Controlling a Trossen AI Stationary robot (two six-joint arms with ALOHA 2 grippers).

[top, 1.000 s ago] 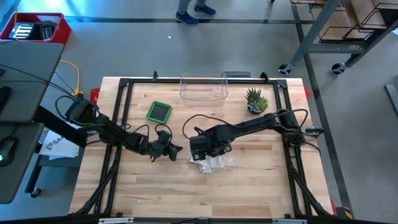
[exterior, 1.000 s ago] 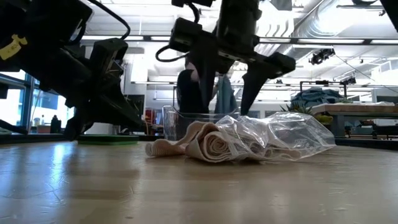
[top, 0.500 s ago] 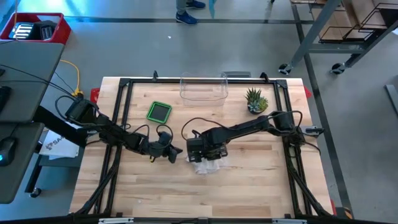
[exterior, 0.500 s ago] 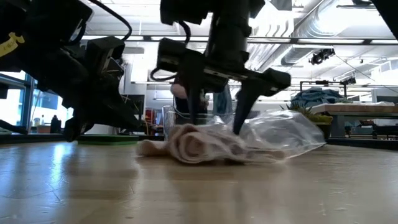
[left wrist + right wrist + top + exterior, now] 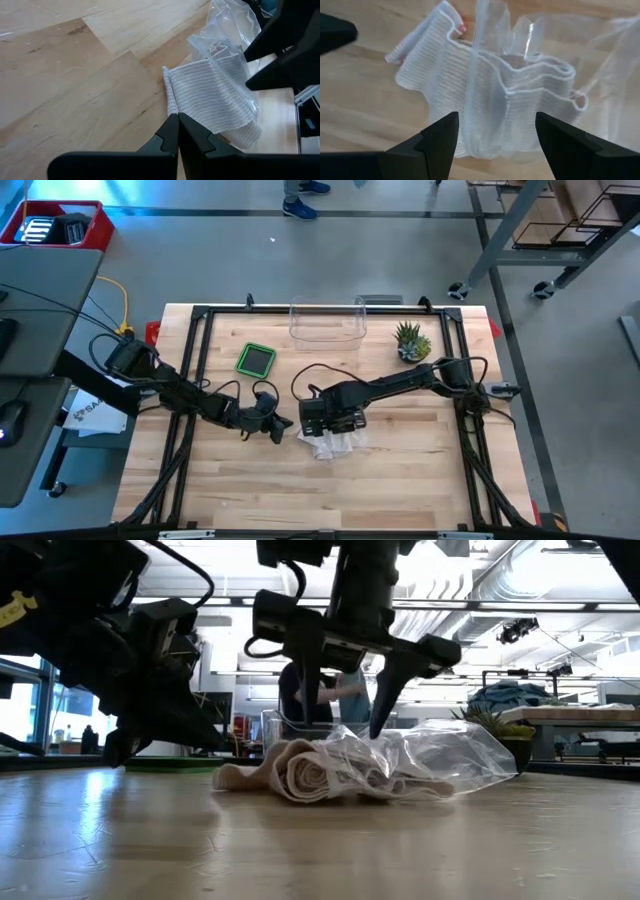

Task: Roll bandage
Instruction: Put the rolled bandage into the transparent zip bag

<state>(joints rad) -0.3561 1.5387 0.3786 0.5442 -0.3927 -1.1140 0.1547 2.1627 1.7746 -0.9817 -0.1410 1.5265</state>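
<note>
A cream ribbed bandage (image 5: 520,95), loosely folded in wavy layers, lies on the wooden table in front of the table's middle. Part of it is tucked into a clear plastic bag (image 5: 450,760), and its free end (image 5: 210,95) sticks out toward the left. My right gripper (image 5: 325,425) hangs open above the bundle, pointing down. Its two fingers stand apart over the bandage (image 5: 300,772). My left gripper (image 5: 278,428) is shut and waits just left of the bandage, its tips (image 5: 177,122) a little short of the bandage's edge. My right gripper is open over the bandage and bag. In the low view one fingertip (image 5: 375,730) reaches down to the top of the bag's crumpled film. I cannot tell whether it touches the film or hangs just above it.
A green-rimmed dish (image 5: 257,359), a clear box (image 5: 327,321) and a small potted plant (image 5: 411,342) stand toward the far edge. A black frame (image 5: 195,340) rims the table. Bare wood lies toward the near edge. A person stands beyond the far edge (image 5: 320,690).
My right gripper has gone a little toward the table's left edge and rolled slightly, staying open. The bandage and bag have slid with it along the table toward my left gripper.
</note>
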